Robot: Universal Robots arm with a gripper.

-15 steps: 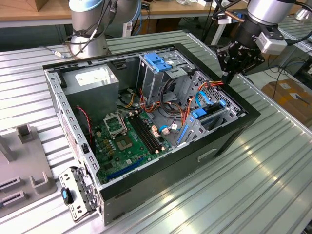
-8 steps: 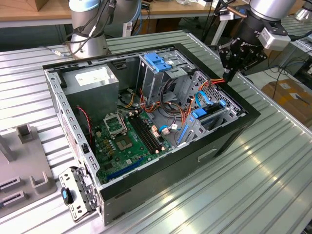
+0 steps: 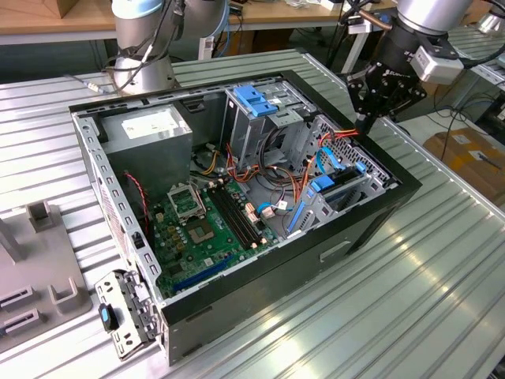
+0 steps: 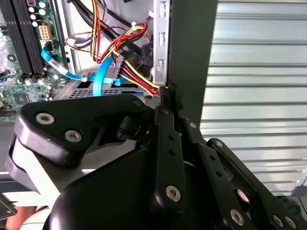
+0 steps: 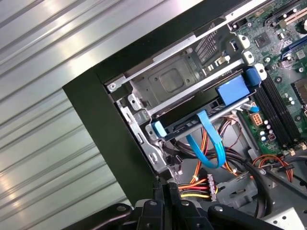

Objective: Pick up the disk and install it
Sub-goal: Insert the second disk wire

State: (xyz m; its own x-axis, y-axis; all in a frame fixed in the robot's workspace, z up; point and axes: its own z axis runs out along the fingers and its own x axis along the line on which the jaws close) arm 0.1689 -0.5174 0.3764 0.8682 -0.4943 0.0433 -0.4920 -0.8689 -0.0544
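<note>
Disk [image 5: 201, 125] lies in its bay, long axis along the case wall; our closed fingers [image 3: 364, 120] hold the power cables above.

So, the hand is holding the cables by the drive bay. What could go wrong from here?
1. The hand holds the red and yellow power cables; it could strain them or pull their plug.
2. It is close to the black case wall, so a small sideways move may strike it.
3. The blue flat cable crosses in front of the disk and could get caught.
</note>
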